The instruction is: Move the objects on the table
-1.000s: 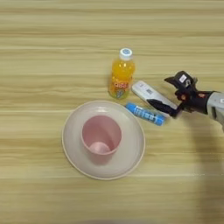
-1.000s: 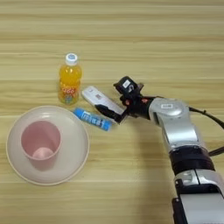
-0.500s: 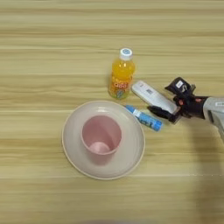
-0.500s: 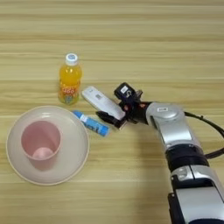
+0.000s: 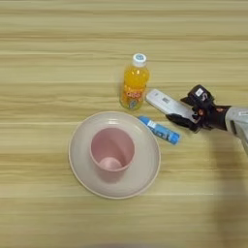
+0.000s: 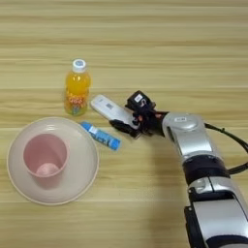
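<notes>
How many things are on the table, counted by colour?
Orange: 1, the juice bottle
White: 1, the remote
Blue: 1, the stick
Pink: 1, the cup
Beige: 1, the plate
Total: 5 things, not counting the robot's claw

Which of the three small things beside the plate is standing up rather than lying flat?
The small orange-juice bottle with the white cap stands upright. The slim white remote and the blue tube-like stick both lie flat on the table.
</notes>
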`<state>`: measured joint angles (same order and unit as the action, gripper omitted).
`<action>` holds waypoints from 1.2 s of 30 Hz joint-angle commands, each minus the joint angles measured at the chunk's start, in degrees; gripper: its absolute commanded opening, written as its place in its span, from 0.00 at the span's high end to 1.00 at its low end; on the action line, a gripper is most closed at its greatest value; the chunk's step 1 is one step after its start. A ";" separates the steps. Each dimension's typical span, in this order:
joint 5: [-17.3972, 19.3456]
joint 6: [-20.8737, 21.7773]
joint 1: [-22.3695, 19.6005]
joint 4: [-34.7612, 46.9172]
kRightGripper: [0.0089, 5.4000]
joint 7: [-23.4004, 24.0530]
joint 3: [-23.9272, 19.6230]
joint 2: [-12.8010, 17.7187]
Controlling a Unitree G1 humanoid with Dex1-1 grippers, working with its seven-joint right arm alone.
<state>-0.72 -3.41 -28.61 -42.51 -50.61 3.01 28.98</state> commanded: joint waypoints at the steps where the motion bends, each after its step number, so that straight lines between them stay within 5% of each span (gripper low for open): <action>1: -0.46 -1.03 -2.65 0.09 0.36 0.20 0.13 1.58; 6: -0.58 -1.32 -2.76 -1.83 0.45 -0.63 0.44 1.47; 19: -0.09 0.13 -4.46 -5.59 0.46 -0.17 -0.56 1.37; 36: 3.20 -2.34 -4.76 3.15 0.46 -1.85 -4.62 4.02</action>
<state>1.29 -6.11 -29.67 -42.77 -53.49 0.28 29.61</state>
